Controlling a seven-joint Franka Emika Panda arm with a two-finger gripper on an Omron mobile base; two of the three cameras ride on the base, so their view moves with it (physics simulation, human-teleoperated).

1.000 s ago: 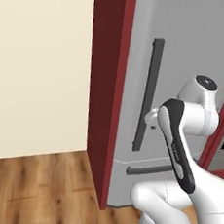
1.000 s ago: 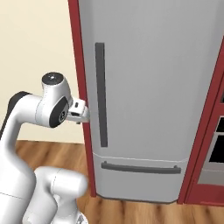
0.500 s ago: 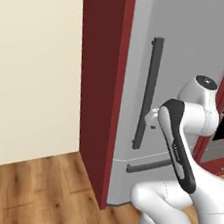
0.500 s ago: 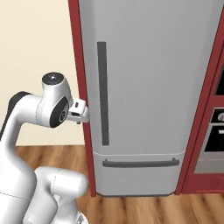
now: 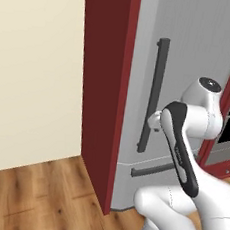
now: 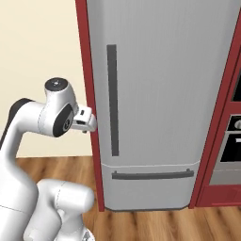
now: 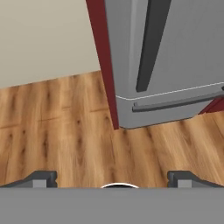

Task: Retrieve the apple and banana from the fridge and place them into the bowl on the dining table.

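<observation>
The fridge [image 6: 160,94] stands closed, its dark handle [image 6: 112,99] upright; the hand [image 7: 112,177] hangs released, fingers [image 7: 41,177] spread, over the wooden floor [image 7: 52,131].

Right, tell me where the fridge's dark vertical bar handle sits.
The dark vertical bar handle runs down the tall grey fridge door near its left edge, beside the dark red side panel and above the horizontal drawer handle.
</observation>
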